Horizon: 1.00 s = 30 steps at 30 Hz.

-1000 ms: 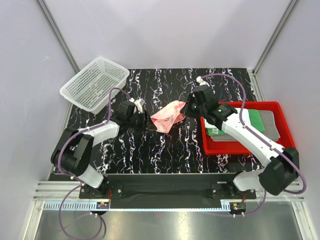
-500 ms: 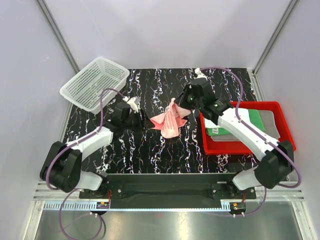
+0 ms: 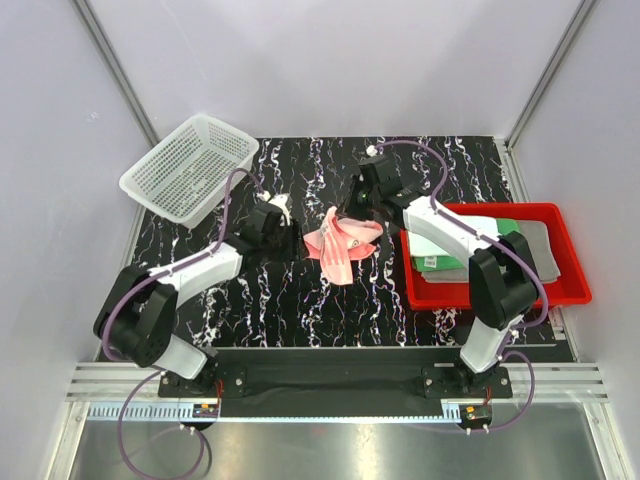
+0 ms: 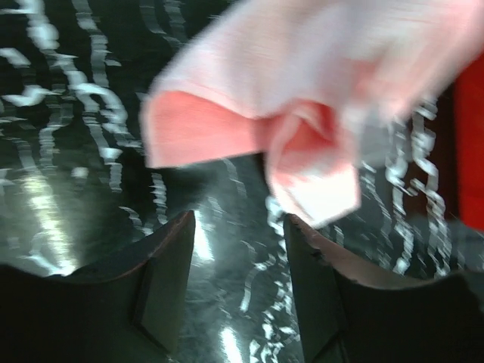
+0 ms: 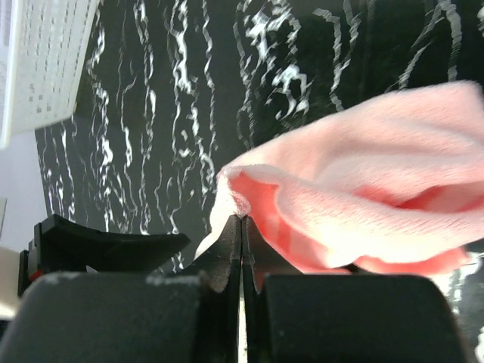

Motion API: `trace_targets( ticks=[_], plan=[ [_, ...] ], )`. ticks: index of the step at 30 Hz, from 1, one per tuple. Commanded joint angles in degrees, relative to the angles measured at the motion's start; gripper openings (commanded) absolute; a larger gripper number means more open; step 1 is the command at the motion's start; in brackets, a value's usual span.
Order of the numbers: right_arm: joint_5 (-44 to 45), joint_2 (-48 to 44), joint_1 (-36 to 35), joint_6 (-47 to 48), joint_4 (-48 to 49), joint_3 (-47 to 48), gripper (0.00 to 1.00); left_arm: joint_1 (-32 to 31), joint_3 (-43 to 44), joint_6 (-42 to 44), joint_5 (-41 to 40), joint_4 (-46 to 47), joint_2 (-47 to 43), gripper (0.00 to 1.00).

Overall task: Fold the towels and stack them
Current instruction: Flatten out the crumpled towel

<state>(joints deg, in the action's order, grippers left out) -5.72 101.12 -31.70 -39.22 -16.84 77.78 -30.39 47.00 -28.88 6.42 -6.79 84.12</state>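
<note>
The pink towel (image 3: 342,245) is left of the red tray (image 3: 435,297), over the counter (image 3: 300,300) and apart from the tray. It is bunched, not flat. Its long axis runs from the far side toward the near edge, with one corner pointing at the near edge.

Right gripper (image 3: 352,212): jaws fully closed on the far edge of the pink towel. It is just left of the tray's far corner.

Left gripper (image 3: 290,228): jaws apart, nothing between them. It is further left of the tray, just beside the towel.

In the tray lie a green towel (image 3: 515,235) and a grey towel (image 3: 550,250), both partly hidden by the right arm.

View differences:
- The right wrist view shows the pinch point: the right gripper (image 5: 240,242) meets at a fold of the towel (image 5: 363,212), and the cloth bulges to the right.
- The left wrist view, blurred, shows the left gripper (image 4: 238,249) with a clear gap, and the towel (image 4: 302,98) ahead of its fingers (image 4: 162,280), not between them.
- The top view alone shows the tray contents.
</note>
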Motion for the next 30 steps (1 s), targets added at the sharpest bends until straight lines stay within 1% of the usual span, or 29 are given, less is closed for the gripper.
trace_targets(
  ticks=[1,5,10,12,17,23,25,28,29,30],
  plan=[
    [-1.49,-3.21,3.04,1.69,1.28,-0.52,0.00,1.12,5.11,-1.09,-8.52,-5.95,3.32,0.54],
    [-3.07,-5.49,4.81,3.01,0.85,-2.54,0.00,2.53,4.41,-1.26,-8.88,-3.41,6.14,0.53],
    [-3.69,-6.37,5.16,4.42,0.23,-3.33,0.00,3.76,7.22,-0.04,-6.77,-2.80,12.20,0.52],
    [-4.04,-6.38,5.25,4.59,0.23,-3.68,0.00,3.76,8.53,0.67,-4.75,-2.71,13.52,0.52],
    [-3.87,-7.25,5.25,5.03,-0.03,-4.39,0.00,3.85,12.06,1.20,-5.36,-5.78,18.18,0.50],
    [-0.97,-8.48,5.69,7.14,-2.58,-2.99,0.00,3.85,11.54,0.76,-3.17,-7.01,19.33,0.34],
    [-0.70,-9.01,5.77,8.19,-4.86,-1.85,0.00,3.85,10.92,0.67,-2.29,-6.75,19.51,0.20],
    [-1.75,-10.41,5.78,8.37,-5.75,0.87,0.00,3.94,10.04,0.50,0.34,-6.40,19.33,0.00],
    [-2.36,-10.94,5.86,8.29,-5.23,1.49,0.00,3.85,9.78,0.32,0.44,-6.57,19.07,0.00],
    [-2.98,-10.86,6.12,7.24,-2.70,2.20,0.00,3.94,9.60,0.15,0.35,-7.18,18.02,0.00]
  ],
)
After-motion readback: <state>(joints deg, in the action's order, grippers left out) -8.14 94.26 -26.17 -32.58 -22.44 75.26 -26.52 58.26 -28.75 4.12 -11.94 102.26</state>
